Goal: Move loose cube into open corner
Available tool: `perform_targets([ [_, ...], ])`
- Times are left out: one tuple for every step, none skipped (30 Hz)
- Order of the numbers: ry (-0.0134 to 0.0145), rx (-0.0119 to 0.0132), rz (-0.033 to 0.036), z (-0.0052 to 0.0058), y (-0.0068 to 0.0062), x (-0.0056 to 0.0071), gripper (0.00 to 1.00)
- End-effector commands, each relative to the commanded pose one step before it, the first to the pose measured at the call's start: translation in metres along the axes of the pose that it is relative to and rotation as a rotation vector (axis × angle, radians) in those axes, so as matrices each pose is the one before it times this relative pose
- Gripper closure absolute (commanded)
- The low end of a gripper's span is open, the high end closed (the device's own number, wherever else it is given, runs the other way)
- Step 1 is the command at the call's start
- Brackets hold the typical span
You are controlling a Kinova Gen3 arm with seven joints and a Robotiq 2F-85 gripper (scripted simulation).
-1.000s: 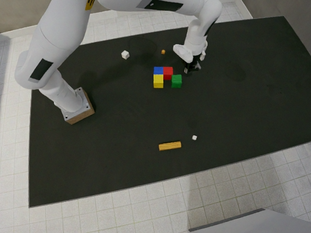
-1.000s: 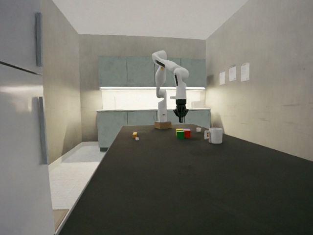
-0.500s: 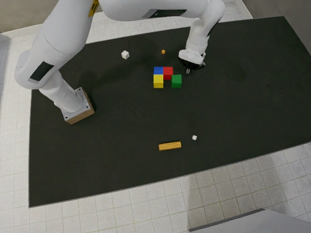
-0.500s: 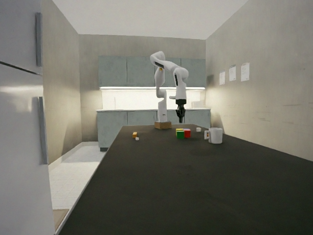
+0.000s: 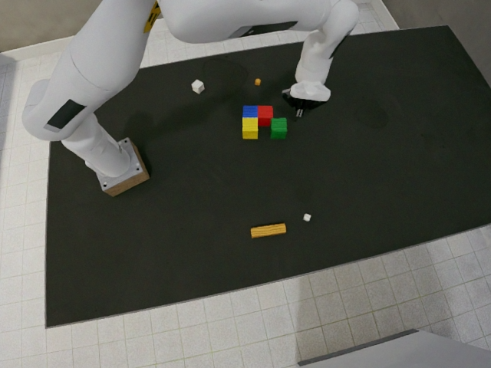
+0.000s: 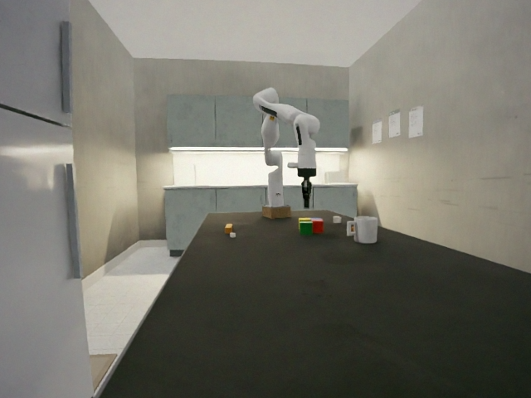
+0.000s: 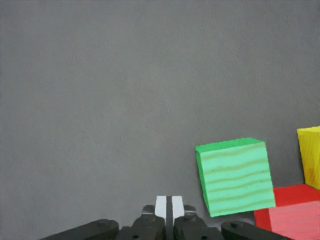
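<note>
The blue cube (image 5: 249, 111), red cube (image 5: 265, 113) and yellow cube (image 5: 249, 127) sit together in an L on the dark mat. The loose green cube (image 5: 278, 127) stands to the right of the open corner, with a gap between it and the yellow cube. My gripper (image 5: 299, 113) is shut and empty, hanging just right of the red cube and behind the green cube. In the wrist view my shut fingertips (image 7: 169, 206) are at the bottom edge, with the green cube (image 7: 235, 176) to their right, the red cube (image 7: 292, 212) beyond it and the yellow cube (image 7: 311, 155) at the right edge.
A white cube (image 5: 197, 86) and a small orange cube (image 5: 258, 81) lie behind the group. An orange wooden bar (image 5: 268, 230) and a small white cube (image 5: 307, 217) lie toward the front. A white mug (image 6: 365, 229) stands at the mat's far side. The arm's base (image 5: 123, 174) is at the left.
</note>
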State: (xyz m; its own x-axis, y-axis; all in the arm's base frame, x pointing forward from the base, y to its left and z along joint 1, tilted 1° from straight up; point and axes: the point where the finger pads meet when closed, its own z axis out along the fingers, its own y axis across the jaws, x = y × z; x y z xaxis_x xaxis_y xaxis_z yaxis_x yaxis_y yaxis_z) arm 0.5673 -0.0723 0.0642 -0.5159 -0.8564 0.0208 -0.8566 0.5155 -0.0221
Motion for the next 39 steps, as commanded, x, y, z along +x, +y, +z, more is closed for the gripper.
perform_targets([
  [0.00304,-0.00382,-0.05041,0.00003,-0.00129,0.00177,0.9],
  [0.00001,-0.00001,-0.0126,0.0,-0.0002,-0.00003,0.9],
  [0.0,0.0,-0.00343,0.0,-0.00019,-0.00002,0.9],
  [0.0,0.0,-0.00517,0.0,-0.00018,-0.00002,0.9],
  [0.0,0.00001,-0.00965,0.0,-0.00017,-0.00002,0.9],
  [0.0,0.00001,-0.00995,0.0,-0.00015,-0.00001,0.9],
  [0.0,0.00001,-0.00671,0.0,-0.00014,-0.00001,0.9],
  [0.0,0.00001,-0.00777,0.0,-0.00013,-0.00001,0.9],
  [0.0,0.00001,-0.00702,0.0,-0.00012,-0.00001,0.9],
  [0.0,0.0,0.0,0.0,0.0,0.0,0.9],
  [0.0,0.0,0.0,0.0,0.0,0.0,0.9],
  [0.00014,-0.00028,-0.0065,0.00008,0.00007,0.00002,0.9],
  [-0.00006,0.00013,-0.00551,-0.00004,-0.00017,-0.00001,0.9],
  [-0.00002,0.00005,-0.0049,-0.00001,-0.00011,0.0,0.9],
  [0.00002,-0.00003,-0.00432,0.00001,-0.00005,0.0,0.9],
  [0.00003,-0.00007,-0.00375,0.00002,-0.00002,0.0,0.9],
  [0.00003,-0.00006,-0.00318,0.00002,-0.00001,0.0,0.9],
  [0.00003,-0.00006,-0.00265,0.00002,-0.00001,0.0,0.9],
  [0.00002,-0.00005,-0.00215,0.00001,0.0,0.0,0.9],
  [0.00002,-0.00004,-0.00171,0.00001,0.0,0.0,0.9],
  [0.00002,-0.00004,-0.00131,0.00001,0.0,0.0,0.9],
  [0.00002,-0.00004,-0.00096,0.00001,0.00001,0.0,0.9],
  [0.00002,-0.00004,-0.00066,0.00001,0.00001,0.0,0.9],
  [0.00001,-0.00003,-0.00041,0.00001,0.00001,0.0,0.9],
  [0.00001,-0.00003,-0.00022,0.00001,0.00001,0.0,0.9],
  [0.00001,-0.00002,-0.00009,0.0,0.00001,0.0,0.9],
  [0.0,0.0,0.0,0.0,0.0,0.0,0.9],
  [0.0,0.0,0.0,0.0,0.0,0.0,0.9],
  [0.00001,-0.00001,-0.00002,0.0,0.00001,0.0,0.9],
  [0.0,0.0,0.0,0.0,0.0,0.0,0.9],
  [0.0,0.0,0.0,0.0,0.0,0.0,0.9],
  [0.00001,-0.00002,-0.00001,0.00003,0.00001,0.0,0.9],
  [0.00001,-0.00004,-0.00004,0.00009,0.00002,0.0,0.9],
  [0.00002,-0.00008,-0.00007,0.00017,0.00003,0.0,0.9],
  [0.00004,-0.00013,-0.00011,0.00026,0.00005,0.0,0.9],
  [0.00006,-0.00018,-0.00016,0.00038,0.00007,0.00001,0.9],
  [0.00008,-0.00024,-0.00021,0.00051,0.0001,0.00001,0.9],
  [0.0001,-0.00031,-0.00027,0.00066,0.00013,0.00001,0.9],
  [0.00012,-0.00039,-0.00034,0.00081,0.00016,0.00001,0.9],
])
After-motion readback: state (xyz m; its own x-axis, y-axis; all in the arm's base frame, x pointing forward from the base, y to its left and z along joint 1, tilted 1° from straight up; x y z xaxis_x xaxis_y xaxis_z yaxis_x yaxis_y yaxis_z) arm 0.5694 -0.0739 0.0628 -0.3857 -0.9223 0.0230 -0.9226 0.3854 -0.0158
